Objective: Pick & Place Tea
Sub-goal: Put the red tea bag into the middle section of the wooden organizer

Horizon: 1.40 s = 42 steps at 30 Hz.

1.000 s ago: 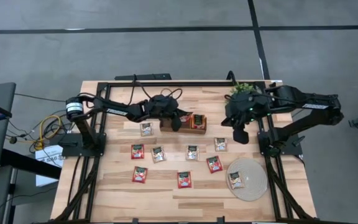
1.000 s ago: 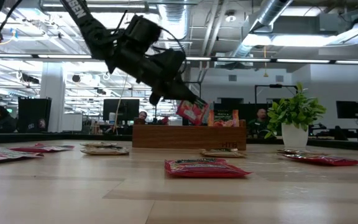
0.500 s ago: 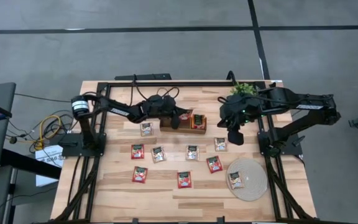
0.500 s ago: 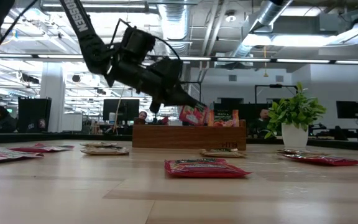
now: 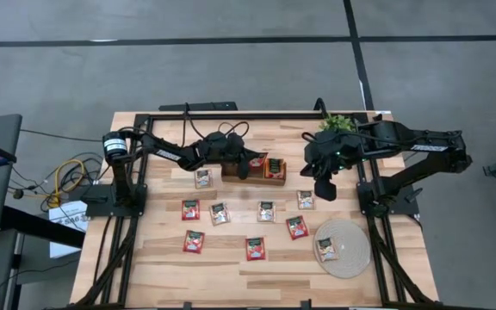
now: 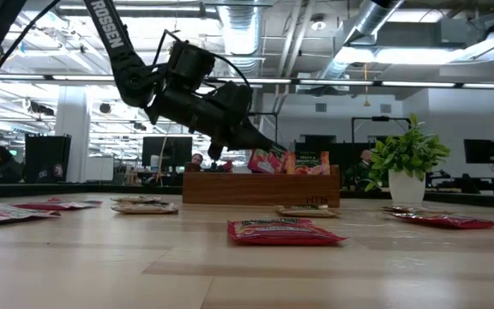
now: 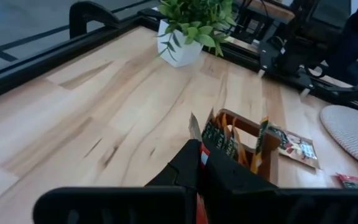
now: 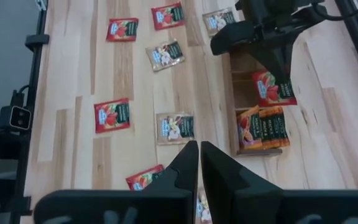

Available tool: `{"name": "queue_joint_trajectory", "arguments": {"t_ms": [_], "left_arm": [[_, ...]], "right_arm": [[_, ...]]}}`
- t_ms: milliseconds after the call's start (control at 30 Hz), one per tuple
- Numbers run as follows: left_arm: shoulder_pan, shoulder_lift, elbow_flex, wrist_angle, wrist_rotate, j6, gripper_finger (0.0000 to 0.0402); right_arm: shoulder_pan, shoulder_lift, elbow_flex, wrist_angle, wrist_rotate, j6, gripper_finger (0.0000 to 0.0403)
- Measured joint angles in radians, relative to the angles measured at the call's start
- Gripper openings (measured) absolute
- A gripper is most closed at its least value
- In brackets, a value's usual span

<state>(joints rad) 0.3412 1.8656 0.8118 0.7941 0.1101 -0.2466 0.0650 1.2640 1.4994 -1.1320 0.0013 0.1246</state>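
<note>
Centrally, on the pale planked wooden table [image 5: 153,258], a small rectangular wooden box [image 5: 263,169] divided into compartments holds upright sachets. Left gripper [image 5: 254,164], its dark fingers pinched shut on a red sachet [image 8: 272,87], has lowered since a second ago, when the sachet hung tilted above the box rim; the red sachet now stands partly inside the middle compartment, next to the one with orange-and-green packets [image 8: 263,127]. Loose sachets [image 5: 266,211] lie flat around the box: small glossy squares, some red, some pale beige-grey, each with a dark green printed centre. One pale sachet [image 5: 327,249] rests on the round woven mat [image 5: 354,251] near the table's right front. Right gripper [image 5: 325,189], fingers closed on nothing, hangs just right of the box above the table, having shifted toward the box from its earlier place. Behind it stands a green plant [image 6: 406,154] in a white pot.
</note>
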Motion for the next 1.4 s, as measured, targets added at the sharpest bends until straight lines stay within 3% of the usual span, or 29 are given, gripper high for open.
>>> {"name": "queue_joint_trajectory", "arguments": {"t_ms": [800, 1400], "left_arm": [[0.000, -0.001, 0.001, -0.017, -0.059, -0.019, 0.0005], [0.000, -0.002, 0.001, -0.046, -0.043, -0.004, 0.0109]], "right_arm": [[0.000, 0.000, 0.000, 0.012, -0.001, 0.000, 0.0014], [0.000, 0.000, 0.000, 0.012, -0.001, 0.000, 0.0014]]}}
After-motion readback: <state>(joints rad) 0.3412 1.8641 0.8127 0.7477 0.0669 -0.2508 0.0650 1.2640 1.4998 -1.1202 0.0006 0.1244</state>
